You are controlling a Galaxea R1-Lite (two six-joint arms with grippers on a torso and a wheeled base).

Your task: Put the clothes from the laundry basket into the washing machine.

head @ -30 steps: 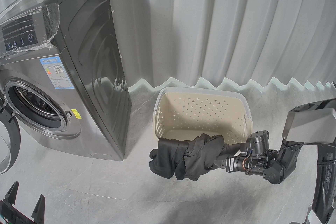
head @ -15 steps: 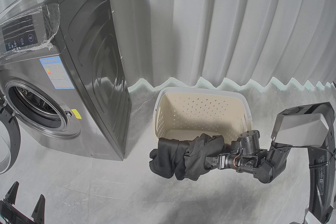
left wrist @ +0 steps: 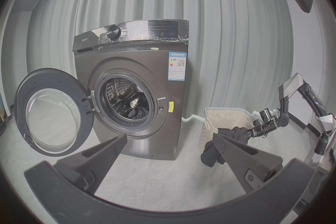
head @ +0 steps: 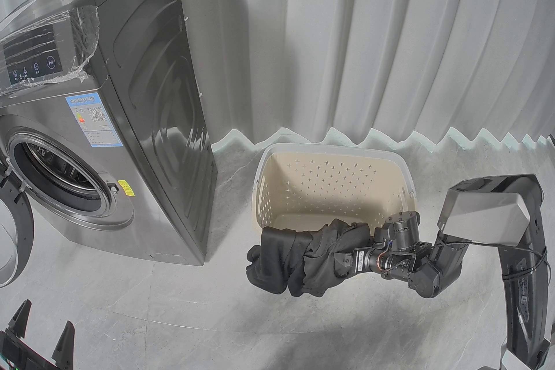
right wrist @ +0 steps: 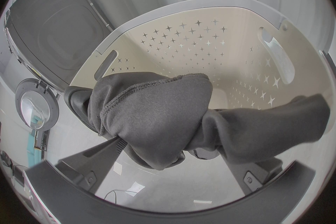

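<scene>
A dark grey garment (head: 303, 261) hangs bunched over the front rim of the cream laundry basket (head: 335, 157), partly outside it. My right gripper (head: 342, 261) is pushed into the garment's right side. In the right wrist view the garment (right wrist: 157, 119) lies across and between the spread fingers (right wrist: 105, 153), hiding their tips, so this gripper (right wrist: 168, 151) is open. The washing machine (head: 144, 99) stands to the left with its drum (left wrist: 127, 102) open; dark clothes lie inside. My left gripper (head: 40, 330) is open and low, in front of the machine.
The round machine door (left wrist: 52, 111) is swung open to the machine's left. White curtains (head: 376, 30) hang behind the basket. Bare grey floor (head: 191, 307) lies between machine, basket and me.
My right arm has moved left, pushing the gripper further into the garment on the basket rim. The garment has hardly shifted. The left gripper has kept still.
</scene>
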